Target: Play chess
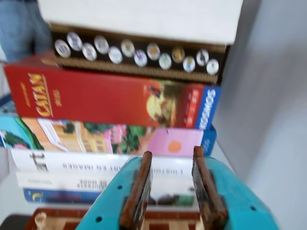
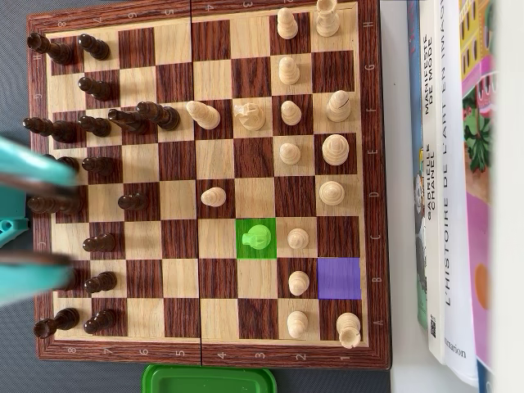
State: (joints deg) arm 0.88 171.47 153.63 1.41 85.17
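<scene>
Green tint marks one square of the chessboard point(image 2: 205, 348), and on it stands a light piece point(image 2: 257, 238), which looks like a knight; a purple tint marks an empty square point(image 2: 339, 277) one row nearer the board's bottom edge in the overhead view and two columns toward the stacked books point(image 2: 446, 188). I read this as move-finished — piece already set down on green, gripper point(image 1: 172, 189) nowhere near it. The wrist view looks out at the game boxes point(image 1: 110, 98), fingers point(image 1: 135, 191) apart, nothing between them. In the overhead view the teal arm hangs over the dark-piece side of the board, well apart from the green square. Next, in my judgement: keep withdrawing from the board, empty, to the rest pose.
</scene>
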